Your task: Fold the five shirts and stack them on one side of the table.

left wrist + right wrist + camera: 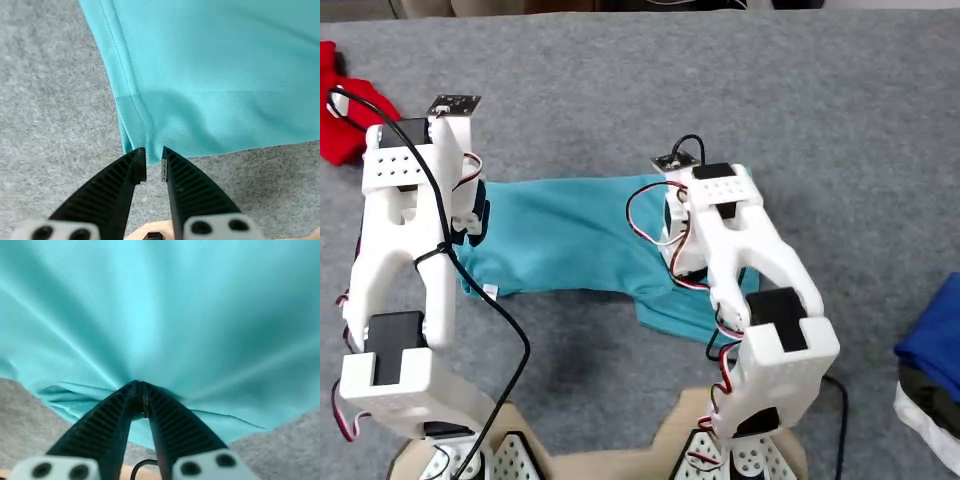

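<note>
Pinching teal shirt (pixel 200 315) — right fingers (pixel 172 422); left fingers (pixel 117 182) ajar.

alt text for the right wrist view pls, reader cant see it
The right tool, black and ribbed, is shut on a pinch of a teal shirt, and creases fan out across the cloth from the pinch. The grey table shows past the shirt's edge.

Left hand (pixel 154 161) ajar, right (pixel 143 391) seemingly clamped
</note>
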Action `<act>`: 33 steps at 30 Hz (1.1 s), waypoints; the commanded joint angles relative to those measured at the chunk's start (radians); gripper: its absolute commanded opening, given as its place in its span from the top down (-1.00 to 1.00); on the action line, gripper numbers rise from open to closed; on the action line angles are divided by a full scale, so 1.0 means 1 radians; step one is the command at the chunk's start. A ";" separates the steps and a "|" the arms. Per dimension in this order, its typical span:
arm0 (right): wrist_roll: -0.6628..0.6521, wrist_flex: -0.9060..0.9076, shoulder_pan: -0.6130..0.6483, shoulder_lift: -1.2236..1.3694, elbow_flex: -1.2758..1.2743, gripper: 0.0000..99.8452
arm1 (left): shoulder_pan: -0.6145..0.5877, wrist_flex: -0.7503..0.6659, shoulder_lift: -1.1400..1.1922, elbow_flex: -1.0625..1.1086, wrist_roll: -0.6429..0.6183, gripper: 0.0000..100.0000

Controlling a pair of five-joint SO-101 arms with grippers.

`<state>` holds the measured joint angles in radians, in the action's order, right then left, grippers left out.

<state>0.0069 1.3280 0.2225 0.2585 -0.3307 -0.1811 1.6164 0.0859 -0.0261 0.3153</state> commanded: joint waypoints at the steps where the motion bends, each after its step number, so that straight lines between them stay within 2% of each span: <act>1: -0.011 0.021 -0.012 -0.065 0.030 0.99 | 0.002 -0.002 -0.044 0.000 0.000 0.86; 17: -0.009 0.092 0.007 -0.282 0.012 0.99 | 0.003 -0.002 -0.044 0.000 0.000 0.86; 22: -0.005 0.012 0.088 -0.295 -0.077 0.99 | 0.003 -0.002 -0.044 0.000 0.000 0.86; 27: -0.005 -0.129 0.101 -0.295 -0.166 0.99 | 0.003 -0.002 -0.044 0.000 0.000 0.86; 33: -0.009 -0.112 0.097 -0.295 -0.193 0.99 | 0.003 -0.002 -0.044 0.000 0.000 0.86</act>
<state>0.0069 1.2129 0.3115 0.0192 -0.5194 -0.1811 1.6164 0.0859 -0.0261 0.3153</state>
